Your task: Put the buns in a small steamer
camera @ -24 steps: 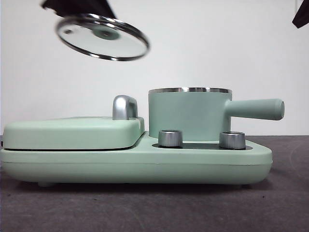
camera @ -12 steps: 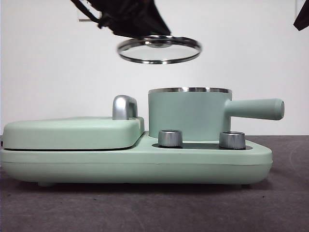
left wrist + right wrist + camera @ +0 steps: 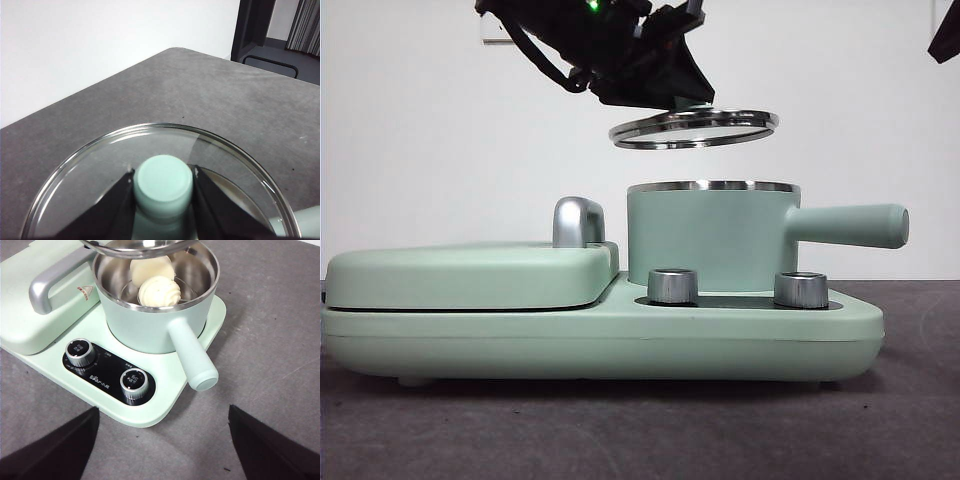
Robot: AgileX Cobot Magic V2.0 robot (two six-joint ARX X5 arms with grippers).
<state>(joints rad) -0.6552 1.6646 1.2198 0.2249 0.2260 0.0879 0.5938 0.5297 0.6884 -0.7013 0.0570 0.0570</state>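
Note:
The small steamer (image 3: pixel 710 240) stands on the right half of the mint-green base, and its straight handle (image 3: pixel 850 225) points right. In the right wrist view both buns lie inside the steamer (image 3: pixel 150 325): a smooth one (image 3: pixel 151 269) and a ridged one. My left gripper (image 3: pixel 163 176) is shut on the green knob (image 3: pixel 163 181) of the glass lid (image 3: pixel 695 128). It holds the lid nearly level a short way above the steamer's steel rim. My right gripper (image 3: pixel 162 412) hangs open in front of the appliance, with nothing between its jaws.
The flat lidded griddle (image 3: pixel 470 275) with its steel handle (image 3: pixel 578 222) fills the left half of the base. Two steel dials (image 3: pixel 672 285) (image 3: pixel 801 289) sit on the front panel. Grey tabletop (image 3: pixel 270 340) surrounds the appliance. A black arm tip (image 3: pixel 945 35) shows at the top right corner.
The left gripper has carried the lid from the upper left rightward and down. The lid has levelled out and now hovers over the steamer.

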